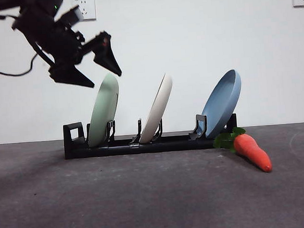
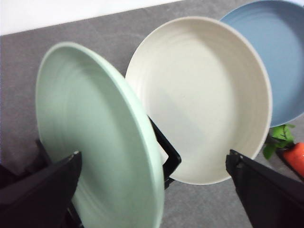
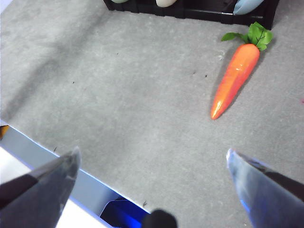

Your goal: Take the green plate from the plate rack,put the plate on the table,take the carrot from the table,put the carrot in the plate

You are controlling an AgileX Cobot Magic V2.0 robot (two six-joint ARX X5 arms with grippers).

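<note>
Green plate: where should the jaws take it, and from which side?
Grip the green plate at its exposed top rim, from above. It leans in the plate rack, its lower edge slotted. The left gripper already hangs there, jaws open.

My left gripper hangs with jaws spread wide, the green plate standing on edge between them, untouched. To its right lean a cream-white plate and a blue plate, held by the black plate rack. The carrot lies on the grey table.
</note>
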